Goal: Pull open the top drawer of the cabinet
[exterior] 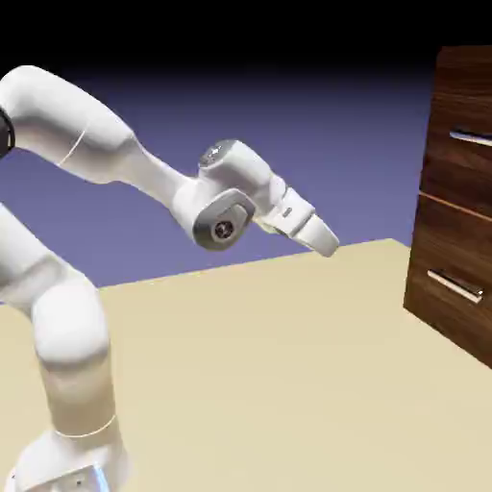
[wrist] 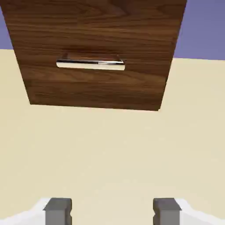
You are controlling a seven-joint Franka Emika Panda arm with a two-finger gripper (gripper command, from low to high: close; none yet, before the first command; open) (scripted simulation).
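The cabinet is a tall dark brown wood-grain box at the exterior view's right edge. Its top drawer carries a slim silver bar handle and sits flush with the front. My gripper hangs in the air well to the left of the cabinet, apart from it, pointing right and slightly down. In the hand view my gripper is open, its grey fingertips wide apart with nothing between them. That view shows only the cabinet's lowest front and its handle.
The lower drawer with its own silver handle sits under the top one, down to the beige table. Table surface stretches between my hand and the cabinet.
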